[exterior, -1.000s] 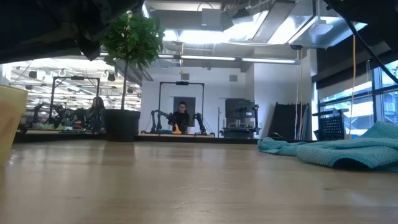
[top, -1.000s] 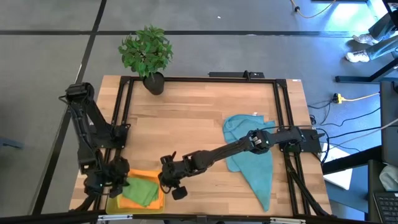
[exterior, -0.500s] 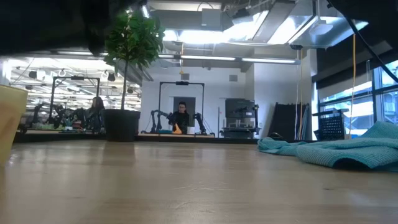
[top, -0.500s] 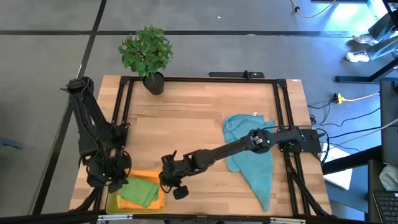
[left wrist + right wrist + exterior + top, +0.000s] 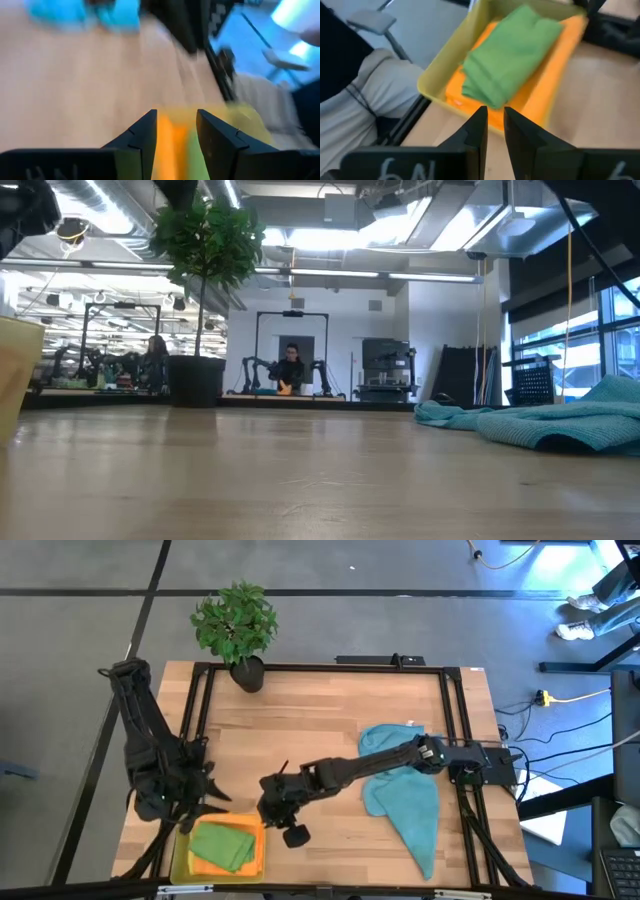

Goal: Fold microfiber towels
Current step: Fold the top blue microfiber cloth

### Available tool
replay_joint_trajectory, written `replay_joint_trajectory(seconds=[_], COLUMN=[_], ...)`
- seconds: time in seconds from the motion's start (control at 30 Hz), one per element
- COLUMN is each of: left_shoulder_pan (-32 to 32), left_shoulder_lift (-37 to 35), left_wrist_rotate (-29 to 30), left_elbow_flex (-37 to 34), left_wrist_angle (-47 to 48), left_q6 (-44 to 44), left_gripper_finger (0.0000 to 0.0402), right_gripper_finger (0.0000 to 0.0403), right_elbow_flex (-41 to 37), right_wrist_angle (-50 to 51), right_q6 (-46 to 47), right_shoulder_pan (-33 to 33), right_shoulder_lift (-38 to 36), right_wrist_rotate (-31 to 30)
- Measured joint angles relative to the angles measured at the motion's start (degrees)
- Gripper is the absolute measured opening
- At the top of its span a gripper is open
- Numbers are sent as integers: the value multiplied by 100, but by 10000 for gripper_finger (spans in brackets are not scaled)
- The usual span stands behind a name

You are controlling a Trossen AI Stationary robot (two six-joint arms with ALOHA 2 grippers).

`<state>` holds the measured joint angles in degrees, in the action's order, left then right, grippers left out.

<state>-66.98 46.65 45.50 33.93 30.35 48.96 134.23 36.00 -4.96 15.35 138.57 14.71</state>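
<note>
Risen from the tray (image 5: 178, 862) since a second ago, the left gripper (image 5: 205, 802) now hangs just beyond the tray's far edge, its fingers (image 5: 141, 142) apart and holding nothing. Inside the tray lies the folded green towel (image 5: 223, 845) on the orange towel (image 5: 252, 852). Beside the tray's right edge, the right gripper (image 5: 280, 823) has pulled back a little, fingers (image 5: 476, 131) a narrow gap apart and empty. Well right of the tray, a teal towel (image 5: 407, 805) lies rumpled on the worktop (image 5: 300, 730) under the right arm. Judging by this, the stack is done and the teal towel is next: both grippers should cross to it, take two neighbouring corners, and draw it flat before any fold, lifting clear of the tray first.
</note>
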Motion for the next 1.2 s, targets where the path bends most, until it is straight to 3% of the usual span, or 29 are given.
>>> replay_joint_trajectory(seconds=[0.07,0.17,0.33,0.47,0.63,0.87,1.03,1.2], left_shoulder_pan=[151,483,1174,1901,2523,2953,3155,3598], left_shoulder_lift=[2,70,226,264,247,247,251,282], left_wrist_rotate=[371,374,-669,-1684,-2107,-2791,-2874,-3144], left_elbow_flex=[0,-1,-489,-1257,-1985,-2192,-2192,-2192], left_wrist_angle=[-467,-1244,-3212,-4618,-5932,-6779,-7014,-7364], left_q6=[-1086,-2363,-4159,-4508,-4525,-4839,-5394,-5760], left_gripper_finger=[128,128,120,108,100,99,100,99], right_gripper_finger=[64,64,64,64,48,7,9,20], right_elbow_flex=[0,9,-107,-424,-1049,-3273,-5605,-7543], right_wrist_angle=[38,109,305,191,-229,-1560,-3664,-5591], right_q6=[-4,-89,-72,-11,25,275,630,646], right_shoulder_pan=[-84,-260,-491,-521,-511,-588,-560,-477], right_shoulder_lift=[-116,-207,-237,-239,-327,-1418,-2975,-3989], right_wrist_rotate=[-72,-145,-174,-173,-161,-281,-926,-1646])
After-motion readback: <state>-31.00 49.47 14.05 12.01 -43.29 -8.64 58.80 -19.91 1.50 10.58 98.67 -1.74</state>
